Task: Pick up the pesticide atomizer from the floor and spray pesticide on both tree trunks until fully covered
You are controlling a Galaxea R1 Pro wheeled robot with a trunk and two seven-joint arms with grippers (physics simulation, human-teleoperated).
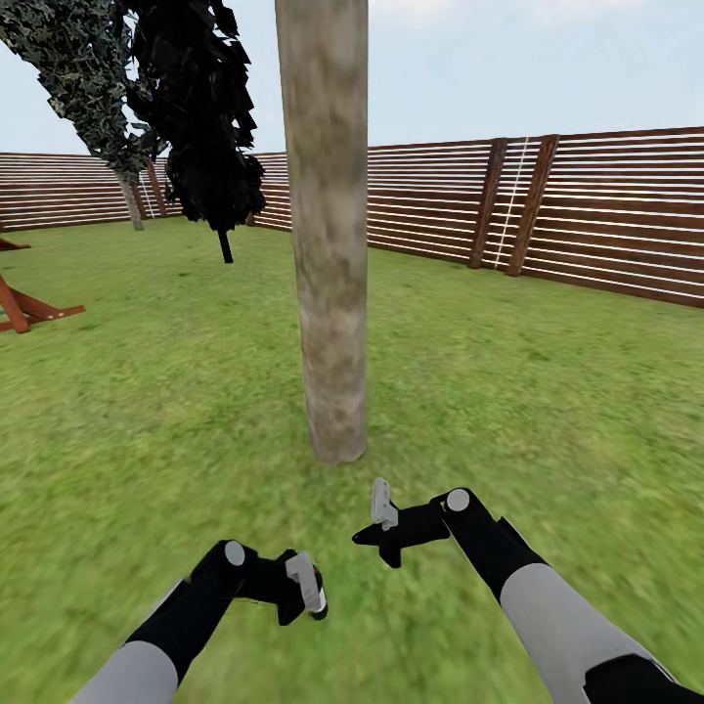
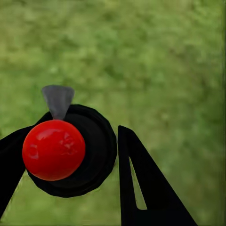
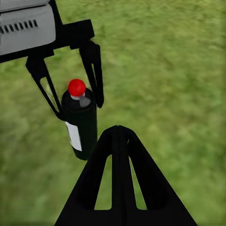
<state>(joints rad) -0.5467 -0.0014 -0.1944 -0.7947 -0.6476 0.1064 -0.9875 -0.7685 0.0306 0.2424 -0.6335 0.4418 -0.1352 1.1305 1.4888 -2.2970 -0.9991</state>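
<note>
Head view. A tree trunk rises at 12 o'clock from the floor of the garden, pale grey-beige with brownish mottling. The left tool sits at 7 o'clock, the right tool just past 6 o'clock; both arms reach forward short of the trunk's base. A second tree stands at 10 o'clock near the fence, and dark foliage hangs between the two. A red-brown wooden frame lies at 9 o'clock, well clear of the arms.

Left wrist view. The left tool pinches the pesticide atomizer, seen from above: a red cap on a black body, with a grey nozzle pointing toward 12 o'clock, over grass.

Right wrist view. The atomizer hangs upright between the left tool's fingers, above the lawn. The right tool's fingers lie pressed together, carrying nothing.

Risks, as judged. The nozzle's heading relative to the trunk cannot be confirmed, so spray may miss the bark. The grip sits near the bottle's top; the bottle could swing or slip. The right arm lies close beside the spray path and could intercept pesticide.
</note>
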